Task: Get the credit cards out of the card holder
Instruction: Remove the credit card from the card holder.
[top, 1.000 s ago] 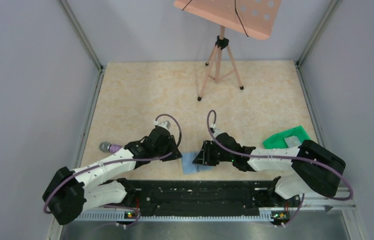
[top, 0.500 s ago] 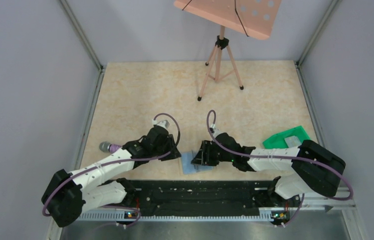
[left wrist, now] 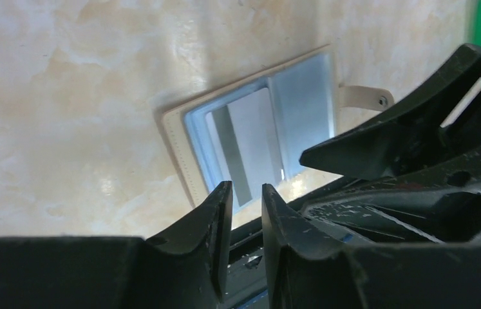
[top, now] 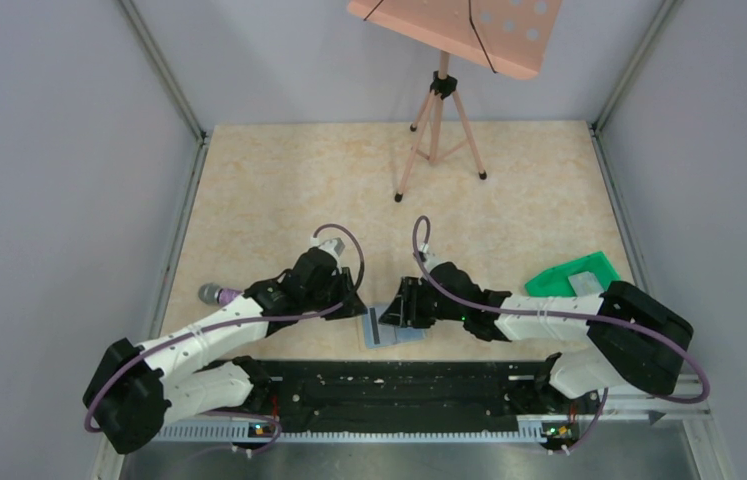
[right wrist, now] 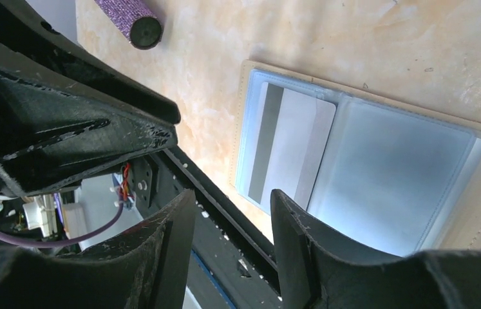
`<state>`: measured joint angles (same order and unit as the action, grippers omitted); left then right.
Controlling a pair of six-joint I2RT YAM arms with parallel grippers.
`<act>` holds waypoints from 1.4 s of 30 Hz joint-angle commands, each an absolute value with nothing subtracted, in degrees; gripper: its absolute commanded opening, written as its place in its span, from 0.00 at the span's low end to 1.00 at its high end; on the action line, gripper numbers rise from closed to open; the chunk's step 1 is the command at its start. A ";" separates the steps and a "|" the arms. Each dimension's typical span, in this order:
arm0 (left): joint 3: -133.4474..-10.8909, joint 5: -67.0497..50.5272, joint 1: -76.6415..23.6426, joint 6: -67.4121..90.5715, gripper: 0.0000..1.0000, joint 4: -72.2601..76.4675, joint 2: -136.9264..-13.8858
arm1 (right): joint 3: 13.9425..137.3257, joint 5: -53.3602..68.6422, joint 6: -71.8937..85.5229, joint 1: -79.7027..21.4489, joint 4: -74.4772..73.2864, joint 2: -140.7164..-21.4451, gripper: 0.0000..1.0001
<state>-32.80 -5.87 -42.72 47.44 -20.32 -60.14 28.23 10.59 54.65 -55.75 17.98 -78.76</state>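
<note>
The card holder (top: 396,329) lies open near the table's front edge, with two light-blue panels and a beige rim (right wrist: 243,116). A pale grey credit card (right wrist: 292,151) with a dark stripe rests on its left panel (left wrist: 250,138); I cannot tell how far it sits inside the pocket. My left gripper (top: 357,308) hovers at the holder's left end, jaws a narrow gap apart with nothing between them (left wrist: 245,193). My right gripper (top: 391,308) hangs over the holder's near edge (right wrist: 232,212), jaws open and empty. The two grippers are close together over the holder.
A purple microphone (top: 217,294) lies left of the left arm. A green tray (top: 561,275) at the right holds a pale flat piece (top: 585,283). A tripod stand (top: 439,130) is at the back. The black base rail (top: 399,385) runs just in front of the holder.
The right gripper's jaws have opened wider. The striped card now shows on the holder's left panel. The left gripper has pulled slightly up and back.
</note>
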 commanded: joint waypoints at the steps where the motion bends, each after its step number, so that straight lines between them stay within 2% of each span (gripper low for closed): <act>1: -32.06 -11.36 -42.45 47.23 0.27 -12.84 -61.17 | 30.44 8.96 52.65 -56.29 17.73 -77.16 0.47; 6: -28.79 -13.81 -42.45 48.86 0.18 -7.35 -64.08 | 29.07 8.61 52.07 -55.03 18.64 -77.53 0.45; 10: -26.54 -14.08 -42.45 49.94 0.15 -3.96 -66.67 | 28.22 9.94 51.76 -53.93 20.59 -79.03 0.43; 19: -23.71 -13.32 -42.45 51.31 0.12 -0.72 -72.44 | 27.52 10.23 51.26 -52.70 21.62 -82.70 0.39; 42: -22.49 -12.08 -42.45 51.24 0.13 -1.71 -73.59 | 27.68 10.91 51.23 -52.48 21.88 -87.33 0.38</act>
